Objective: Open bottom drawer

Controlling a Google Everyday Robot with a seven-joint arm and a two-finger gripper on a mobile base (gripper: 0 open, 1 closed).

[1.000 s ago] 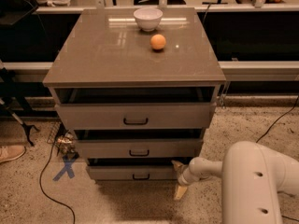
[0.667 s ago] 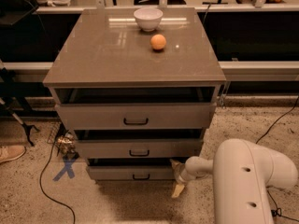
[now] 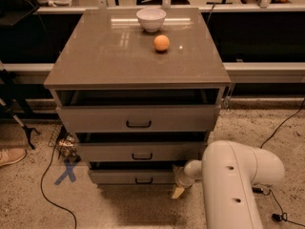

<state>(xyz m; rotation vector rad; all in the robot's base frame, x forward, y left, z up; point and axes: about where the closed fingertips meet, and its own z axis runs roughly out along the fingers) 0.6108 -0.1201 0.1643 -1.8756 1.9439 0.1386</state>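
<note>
We saw the bottom drawer (image 3: pixel 128 177) lowest in the cabinet (image 3: pixel 119 56), its slim front and small black handle (image 3: pixel 144 181) under a dark gap. The gripper (image 3: pixel 178 189) sat at the cabinet's lower right corner, by that drawer's right end. It was mostly open, but we could not tell whether its fingers were moving. A white bowl (image 3: pixel 151 19) and an orange (image 3: pixel 161 43) rested on the cabinet top.
</note>
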